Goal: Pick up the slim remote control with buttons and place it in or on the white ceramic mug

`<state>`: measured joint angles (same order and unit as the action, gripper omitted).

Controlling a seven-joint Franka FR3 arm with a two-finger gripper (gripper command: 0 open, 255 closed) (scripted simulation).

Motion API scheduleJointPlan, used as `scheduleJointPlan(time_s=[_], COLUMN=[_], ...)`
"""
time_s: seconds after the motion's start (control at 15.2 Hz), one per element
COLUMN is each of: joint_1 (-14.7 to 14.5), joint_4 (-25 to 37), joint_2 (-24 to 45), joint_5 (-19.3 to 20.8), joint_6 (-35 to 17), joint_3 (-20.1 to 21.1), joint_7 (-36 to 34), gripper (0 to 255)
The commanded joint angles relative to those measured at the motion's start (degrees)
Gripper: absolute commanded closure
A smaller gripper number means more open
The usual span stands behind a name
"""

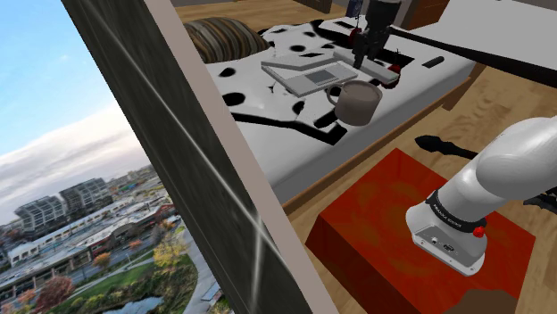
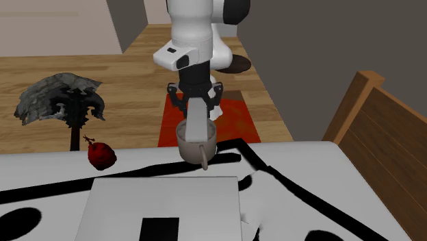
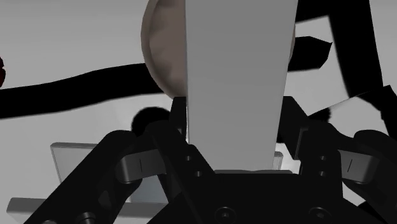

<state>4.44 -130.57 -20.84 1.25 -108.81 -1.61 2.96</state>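
The bed point(image 1: 268, 147), with its white cover and black blotches, carries everything here. On it the mug point(image 2: 193, 149) stands upright, drawn greyish-beige rather than white, with its handle toward the second exterior camera. Directly above its mouth hangs the tool point(image 2: 198, 113), clamped on the remote point(image 2: 198, 124), which it holds roughly level between both fingers.

So the step in hand is the placing: the remote is lifted and lined up over the mug. Neither end points down into the rim, so it is not yet inside. The next move, I judge, calls for a straight lowering that keeps the remote centred so it does not slide off the rim or tip the mug — and only then opening the fingers.

The remote looks like a plain pale grey slab, long and slim (no buttons are drawn on the face that shows).
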Motion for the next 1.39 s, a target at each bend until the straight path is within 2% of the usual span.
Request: scheduleJointPlan(time_s=[0.0,0.66,1.19,1.25,1.32], joint_1=[0.1,0.1,0.1,0.1,0.1], joint_4=[-1.6,-7.6,-7.6,-7.6,-7.6], joint_2=[0.0,2.3,2.3,2.3,2.3], joint_5=[0.1,0.1,0.1,0.1,0.1], joint_6=[-1.6,-9.9,-9.9,-9.9,-9.9], joint_3=[-0.1,-0.2,-0.2,-0.2,-0.2], joint_7=[0.2,0.1,0.1,0.1,0.1], gripper=[255,255,255,0,0])
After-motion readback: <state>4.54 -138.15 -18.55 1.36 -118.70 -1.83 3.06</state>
